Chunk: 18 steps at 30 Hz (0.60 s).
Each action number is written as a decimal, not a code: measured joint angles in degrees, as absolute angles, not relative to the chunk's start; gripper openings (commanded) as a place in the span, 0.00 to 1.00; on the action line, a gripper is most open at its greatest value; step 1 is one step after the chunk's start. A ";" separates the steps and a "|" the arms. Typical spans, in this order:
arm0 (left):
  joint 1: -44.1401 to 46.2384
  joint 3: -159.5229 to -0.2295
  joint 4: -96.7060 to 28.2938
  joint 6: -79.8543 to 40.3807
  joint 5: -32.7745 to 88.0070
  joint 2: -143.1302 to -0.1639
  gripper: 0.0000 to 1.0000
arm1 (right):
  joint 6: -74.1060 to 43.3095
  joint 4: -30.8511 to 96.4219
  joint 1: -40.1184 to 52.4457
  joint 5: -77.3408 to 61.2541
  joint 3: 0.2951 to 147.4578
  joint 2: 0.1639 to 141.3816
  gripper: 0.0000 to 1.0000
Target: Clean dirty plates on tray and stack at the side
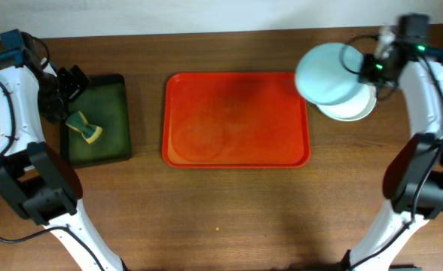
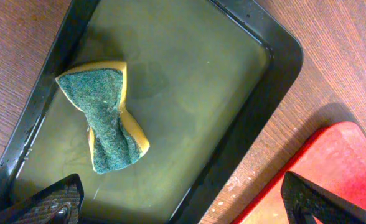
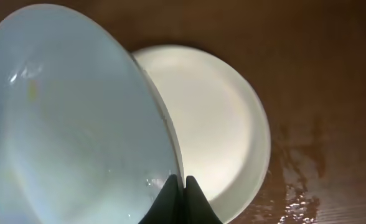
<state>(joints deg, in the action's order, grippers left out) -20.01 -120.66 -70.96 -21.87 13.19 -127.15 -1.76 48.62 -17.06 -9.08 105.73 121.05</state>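
My right gripper (image 1: 366,65) (image 3: 178,184) is shut on the rim of a pale mint-blue plate (image 1: 325,71) (image 3: 71,112). It holds the plate tilted above a cream-white plate (image 1: 355,110) (image 3: 217,124) that lies on the table right of the red-orange tray (image 1: 236,155) (image 2: 335,168). The mint plate has water drops and a faint yellow mark. No third plate shows. Nothing lies on the tray. My left gripper (image 1: 65,89) (image 2: 180,202) is open and empty above the dark green tray (image 1: 117,147) (image 2: 195,74).
A yellow sponge with a green scouring face (image 1: 85,129) (image 2: 105,118) lies in the dark green tray, left of the red-orange tray. The wood to the right of the cream-white plate is wet (image 3: 301,180).
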 measured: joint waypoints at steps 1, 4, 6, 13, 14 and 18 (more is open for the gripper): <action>-20.01 -120.66 -70.96 -21.89 13.19 -127.15 1.00 | -3.18 48.36 -19.29 -10.66 105.73 122.78 0.04; -20.01 -120.66 -70.96 -21.89 13.19 -127.15 0.99 | -6.44 46.02 -22.68 -13.02 105.73 125.34 0.04; -20.01 -120.66 -70.94 -21.87 13.19 -127.15 0.99 | -7.84 44.75 -23.86 -13.63 105.73 125.86 0.04; -20.01 -120.66 -70.96 -21.87 13.19 -127.15 0.99 | -9.23 44.84 -23.86 -13.21 105.73 127.07 0.04; -20.01 -120.66 -70.96 -21.89 13.19 -127.15 0.99 | -9.26 45.28 -23.86 -12.99 105.73 127.17 0.04; -20.01 -120.66 -70.96 -21.89 13.19 -127.15 0.99 | -9.30 46.98 -23.86 -12.14 105.73 127.26 0.27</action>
